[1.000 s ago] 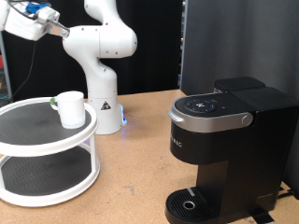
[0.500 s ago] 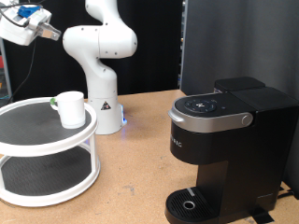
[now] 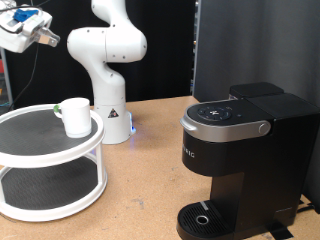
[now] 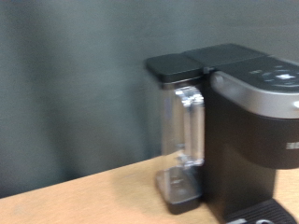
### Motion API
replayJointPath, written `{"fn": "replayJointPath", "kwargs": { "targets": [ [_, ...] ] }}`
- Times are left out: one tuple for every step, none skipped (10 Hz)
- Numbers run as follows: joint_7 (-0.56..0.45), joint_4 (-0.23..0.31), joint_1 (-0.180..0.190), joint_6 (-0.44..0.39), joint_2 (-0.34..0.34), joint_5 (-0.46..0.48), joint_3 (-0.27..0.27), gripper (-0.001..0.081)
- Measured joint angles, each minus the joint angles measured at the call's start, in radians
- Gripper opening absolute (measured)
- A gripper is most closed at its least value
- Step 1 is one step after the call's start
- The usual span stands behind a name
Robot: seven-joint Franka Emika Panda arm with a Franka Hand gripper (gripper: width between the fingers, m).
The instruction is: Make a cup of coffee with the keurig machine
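The white cup (image 3: 75, 116) stands upright on the top tier of a white two-tier round stand (image 3: 40, 168) at the exterior view's left. The black keurig machine (image 3: 238, 160) stands at the exterior view's right, its lid down, with its silver-grey handle (image 3: 262, 128) and its drip tray (image 3: 206, 218) bare. My gripper (image 3: 20, 28) is high in the exterior view's top left corner, well above the cup and far from the machine; its fingers do not show clearly. The wrist view shows the machine (image 4: 257, 131) and its water tank (image 4: 182, 140), with no fingers in it.
The arm's white base (image 3: 110, 105) stands behind the stand. A grey panel (image 3: 255, 45) rises behind the machine. A wooden table (image 3: 140, 185) lies between the stand and the machine.
The hand has moved towards the exterior view's left, near the top edge. The cup and the machine have not moved.
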Motion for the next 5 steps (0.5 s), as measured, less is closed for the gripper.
{"fn": "replayJointPath", "kwargs": {
  "targets": [
    [0.005,-0.014,-0.003,0.039,0.0,0.025,-0.001,0.0007],
    [0.006,-0.029,-0.008,0.072,0.0,0.038,-0.002,0.0007],
    [0.006,-0.045,-0.011,0.111,0.0,0.049,-0.002,0.0007],
    [0.005,-0.062,-0.012,0.153,0.0,0.058,-0.001,0.0007],
    [-0.002,-0.079,-0.012,0.193,0.0,0.07,0.0,0.0007]
  ]
}}
